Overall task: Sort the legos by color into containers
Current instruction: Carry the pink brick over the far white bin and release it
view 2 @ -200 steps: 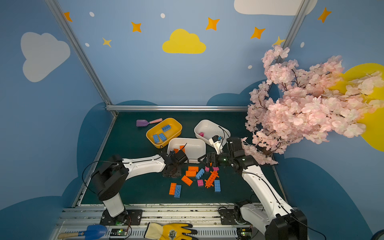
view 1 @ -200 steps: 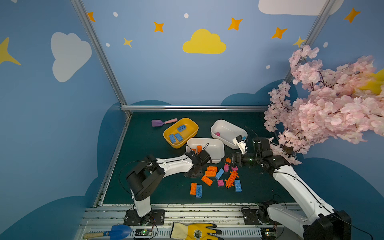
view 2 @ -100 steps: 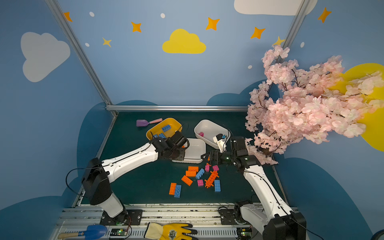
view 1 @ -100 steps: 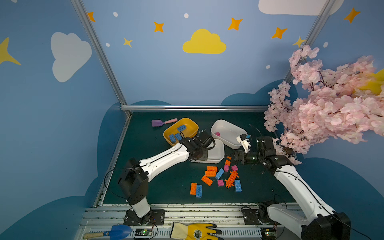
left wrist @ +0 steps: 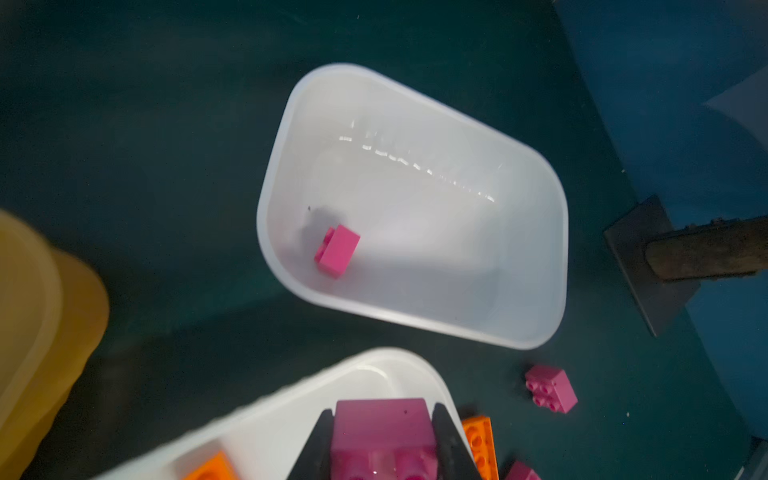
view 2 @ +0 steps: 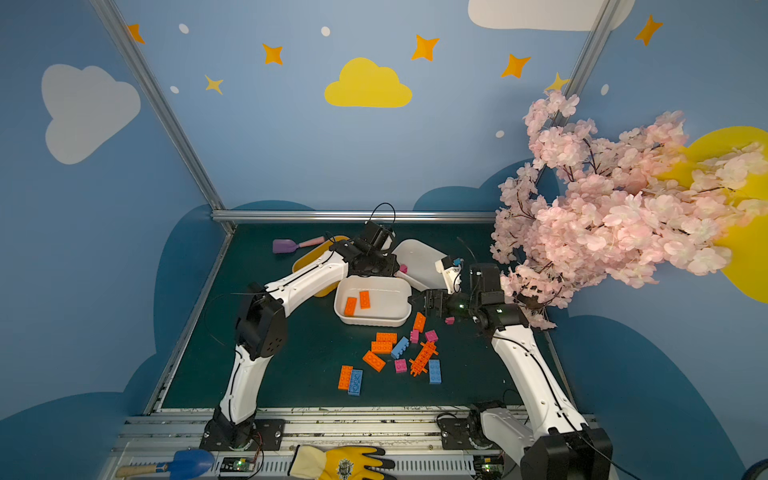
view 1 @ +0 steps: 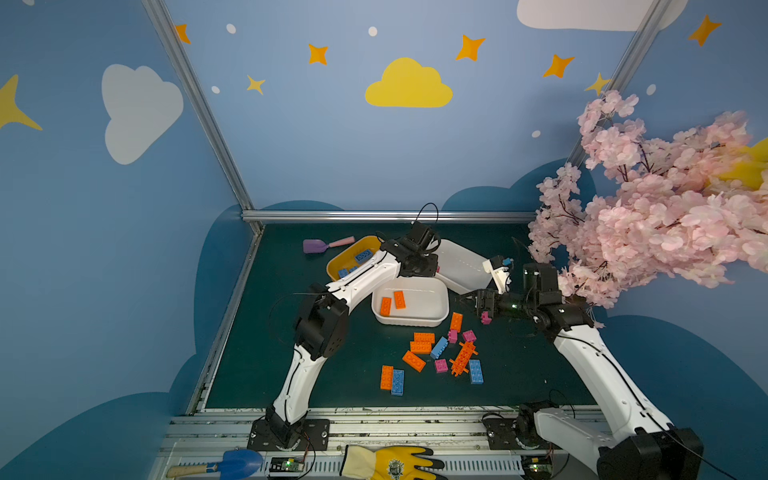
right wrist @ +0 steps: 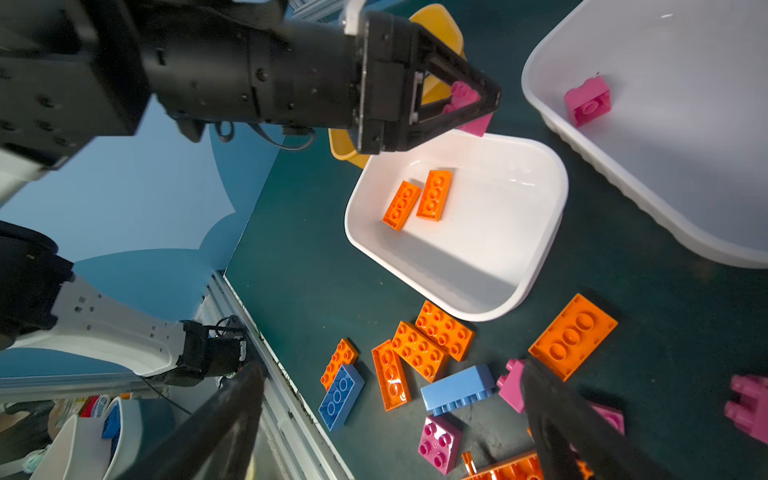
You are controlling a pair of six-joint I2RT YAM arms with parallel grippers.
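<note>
My left gripper (right wrist: pixel 484 104) is clamped on a magenta brick (left wrist: pixel 380 424) over the rim of the near white tub (view 1: pixel 409 320), just short of the far white tub (left wrist: pixel 266 216) holding a second magenta brick (left wrist: pixel 337 250); my right gripper (view 1: pixel 471 300) hangs wide open above the loose legos (view 1: pixel 419 347) on the mat (view 1: pixel 332 374).
</note>
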